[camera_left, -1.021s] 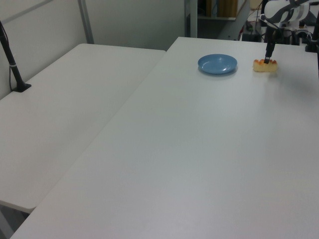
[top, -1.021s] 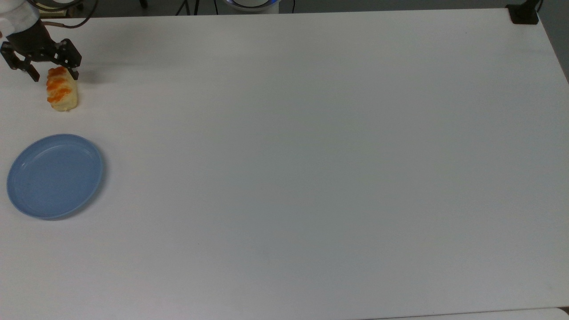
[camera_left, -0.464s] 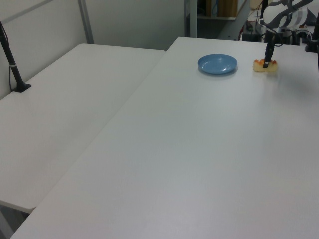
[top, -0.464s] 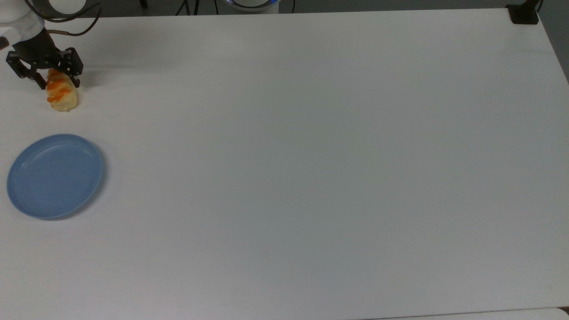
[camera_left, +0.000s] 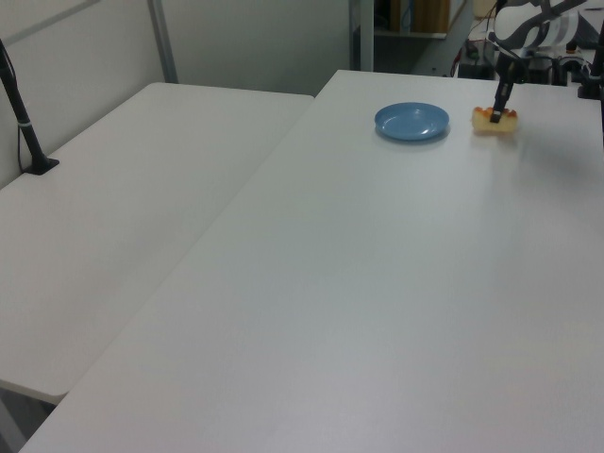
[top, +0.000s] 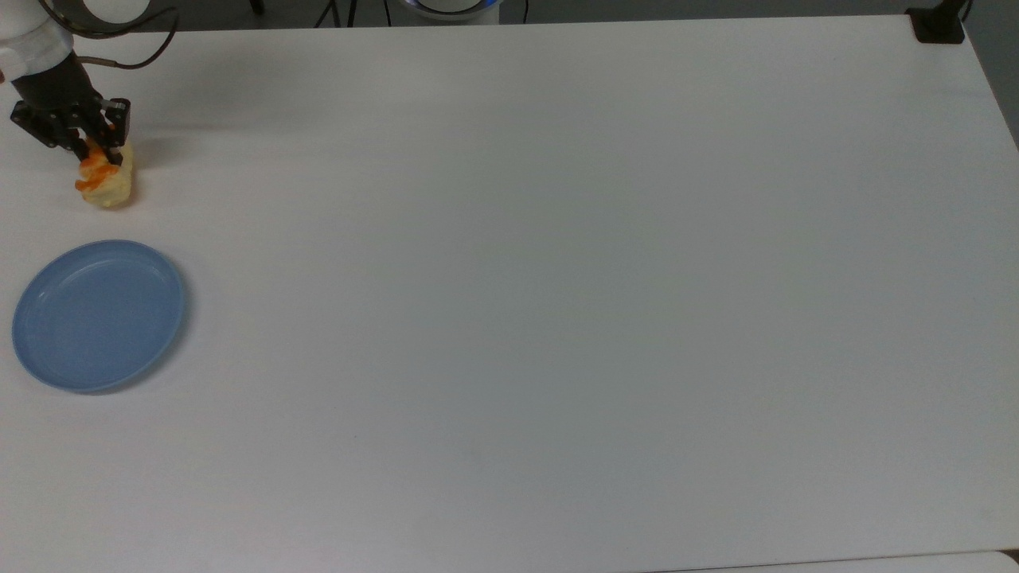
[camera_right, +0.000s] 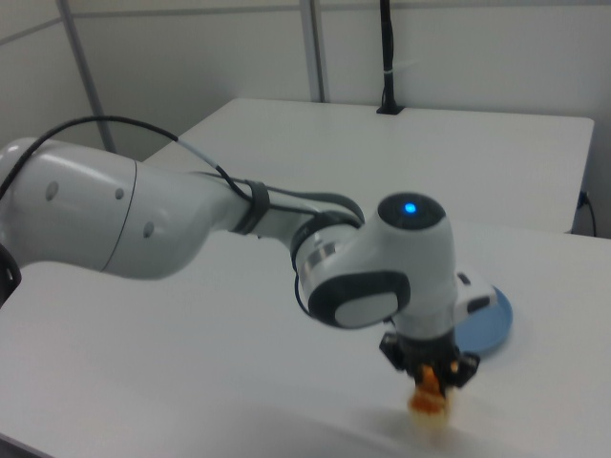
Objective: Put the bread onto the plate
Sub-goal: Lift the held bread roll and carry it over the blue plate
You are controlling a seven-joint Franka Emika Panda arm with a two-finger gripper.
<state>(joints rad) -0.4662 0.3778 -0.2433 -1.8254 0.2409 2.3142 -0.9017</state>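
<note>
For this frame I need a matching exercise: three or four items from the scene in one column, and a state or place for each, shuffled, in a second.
Column one:
1. bread
2. plate
3. gripper
4. black post

Column two:
A. light blue, nothing on it
B. standing at the far edge of the neighbouring table in the left view
C. jaws shut on the striped roll
D. pale yellow with orange stripes, held at its end near the top view's upper left corner

Pairs: 1-D, 2-A, 3-C, 4-B
</note>
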